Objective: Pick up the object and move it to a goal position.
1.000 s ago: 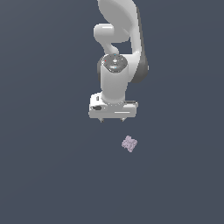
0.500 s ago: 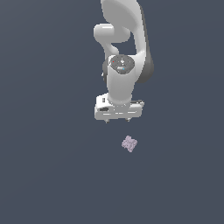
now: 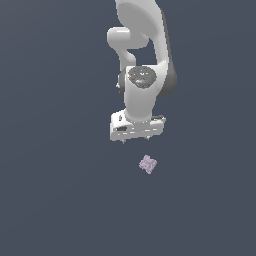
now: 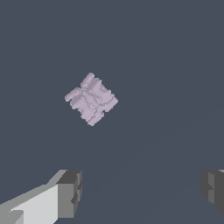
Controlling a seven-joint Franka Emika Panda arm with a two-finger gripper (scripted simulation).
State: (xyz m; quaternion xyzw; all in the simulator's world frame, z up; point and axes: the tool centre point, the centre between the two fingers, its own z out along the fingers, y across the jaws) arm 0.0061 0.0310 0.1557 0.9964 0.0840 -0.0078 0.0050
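The object (image 3: 148, 164) is a tiny pale lilac-pink lumpy block lying on the dark grey floor. It is just below and a little to the right of my white gripper (image 3: 136, 140) in the exterior view. In the wrist view the object (image 4: 91, 99) lies clear of the fingers, turned at an angle. My gripper (image 4: 140, 192) is open and empty, with the two grey fingertips (image 4: 70, 192) wide apart. The block is not between them.
The white arm (image 3: 142, 60) rises above the gripper toward the top of the exterior view. The plain dark grey floor (image 3: 60, 190) surrounds the block.
The gripper has shifted to the exterior view's right and slightly down, closer to the block. The block has not moved.
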